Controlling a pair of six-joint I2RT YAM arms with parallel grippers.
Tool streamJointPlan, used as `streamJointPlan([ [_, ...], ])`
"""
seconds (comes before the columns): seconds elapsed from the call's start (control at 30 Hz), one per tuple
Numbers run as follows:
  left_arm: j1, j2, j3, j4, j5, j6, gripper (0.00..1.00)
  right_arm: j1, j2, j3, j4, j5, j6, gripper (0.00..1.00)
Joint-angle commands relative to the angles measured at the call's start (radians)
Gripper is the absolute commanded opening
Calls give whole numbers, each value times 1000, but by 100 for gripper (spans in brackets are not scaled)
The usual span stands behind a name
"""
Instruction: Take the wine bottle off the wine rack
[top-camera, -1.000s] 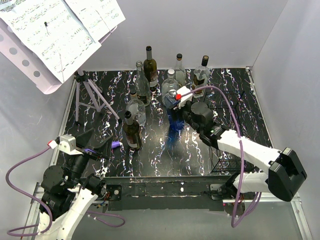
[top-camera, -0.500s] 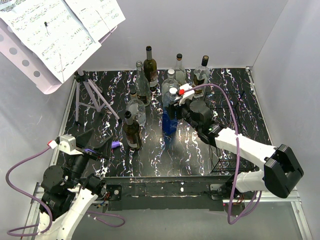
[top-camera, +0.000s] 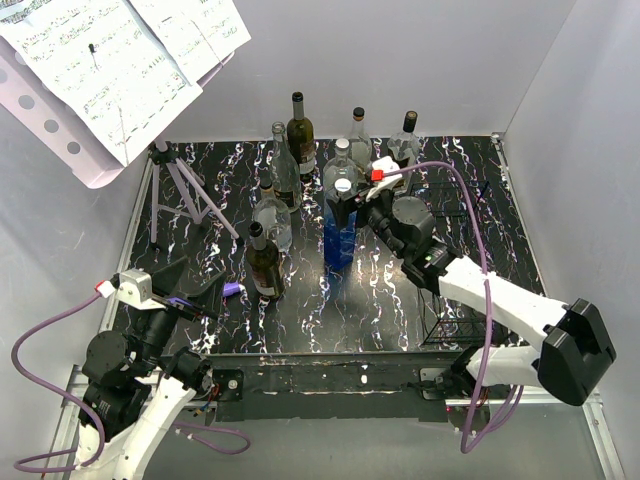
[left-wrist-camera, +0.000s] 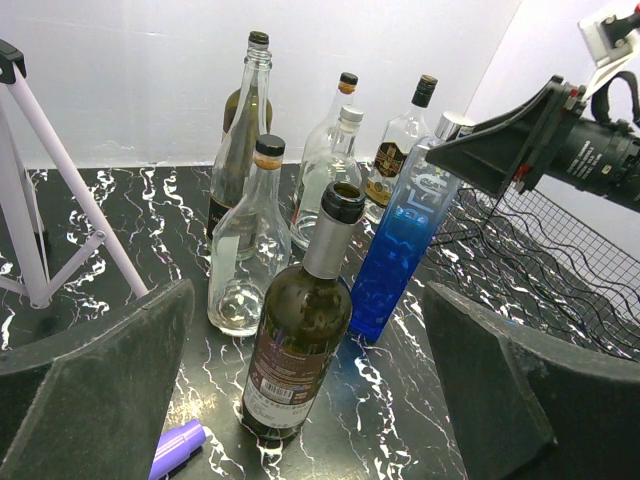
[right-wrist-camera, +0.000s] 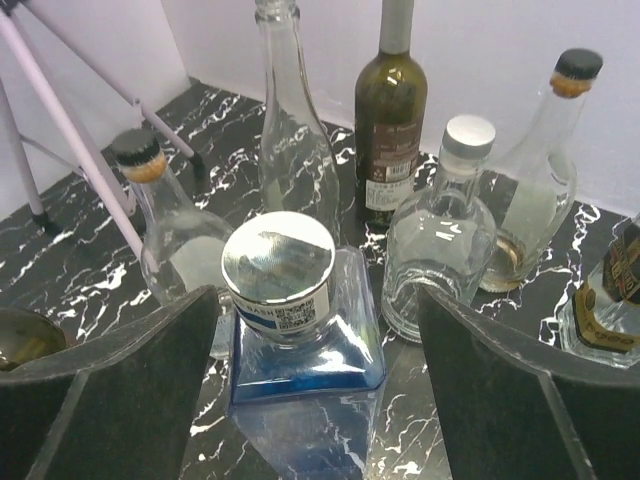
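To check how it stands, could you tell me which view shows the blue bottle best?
The left wrist view: the blue bottle shows base to cap from the side, standing on its base. The right wrist view gives only its cap and shoulders from above; the top view foreshortens it.

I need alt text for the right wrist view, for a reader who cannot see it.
A blue bottle with a silver cap stands upright between the open fingers of the right tool. Behind it, on a black marbled table, stand several clear bottles and one dark green bottle; purple stand legs are at the left.
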Motion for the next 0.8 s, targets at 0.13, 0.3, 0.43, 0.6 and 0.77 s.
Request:
streamJointPlan([
  [0.13,-1,26,37,-9,6,-11,98,1,-151,90,-115,-48,-57,89],
  [0.3,-1,78,168,-37,50,-3,98,2,-289,185,-419,-15,71,90],
  [0.43,-1,179,288,-118,89,-25,98,1,-376,274,-736,10,229,91],
  [0.6,-1,270,353,-172,228,-104,98,1,-457,323,-1011,48,427,94],
  [0.77,-1,330,367,-183,323,-178,98,2,-595,227,-1051,-110,490,96],
])
